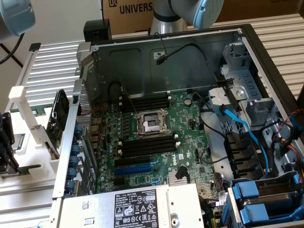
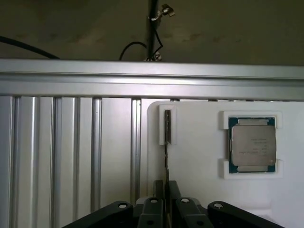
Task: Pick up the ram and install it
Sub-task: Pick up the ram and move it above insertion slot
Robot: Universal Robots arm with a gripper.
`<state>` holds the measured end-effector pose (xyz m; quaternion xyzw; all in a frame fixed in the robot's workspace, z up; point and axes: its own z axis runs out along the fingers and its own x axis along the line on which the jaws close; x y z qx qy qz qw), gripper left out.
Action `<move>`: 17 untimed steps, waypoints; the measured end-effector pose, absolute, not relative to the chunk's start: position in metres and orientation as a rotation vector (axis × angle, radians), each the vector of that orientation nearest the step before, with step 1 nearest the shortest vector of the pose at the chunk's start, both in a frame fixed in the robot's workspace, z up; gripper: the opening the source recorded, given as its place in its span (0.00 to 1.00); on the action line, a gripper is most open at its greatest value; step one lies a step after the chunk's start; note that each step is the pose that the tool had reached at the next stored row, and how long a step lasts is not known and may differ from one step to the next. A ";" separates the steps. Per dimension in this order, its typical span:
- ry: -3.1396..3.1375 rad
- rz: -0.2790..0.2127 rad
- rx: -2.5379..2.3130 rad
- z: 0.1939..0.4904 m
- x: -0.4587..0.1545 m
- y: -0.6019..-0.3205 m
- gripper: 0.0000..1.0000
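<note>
You had soft, even light in the exterior view; the ribbed worktop [image 1: 280,40] shone pale, the case's back wall [image 1: 142,66] sat in shade, and the motherboard [image 1: 156,142] was evenly lit without hard shadows; in the wrist view glare streaked the aluminium rail [image 2: 152,78]; the white tray [image 2: 199,161] was bright, the end effector [image 2: 166,184] dark against it; the ground beyond the rail was dim.

Thin ram [image 2: 167,142] edge-on in white holder [image 2: 199,142]
</note>
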<state>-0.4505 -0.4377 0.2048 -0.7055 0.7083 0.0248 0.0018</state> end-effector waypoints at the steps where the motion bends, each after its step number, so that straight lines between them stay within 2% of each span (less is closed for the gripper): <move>1: 2.222 0.079 -2.213 0.205 -0.451 -0.438 0.18; 17: 2.220 0.084 -2.211 0.203 -0.450 -0.438 0.18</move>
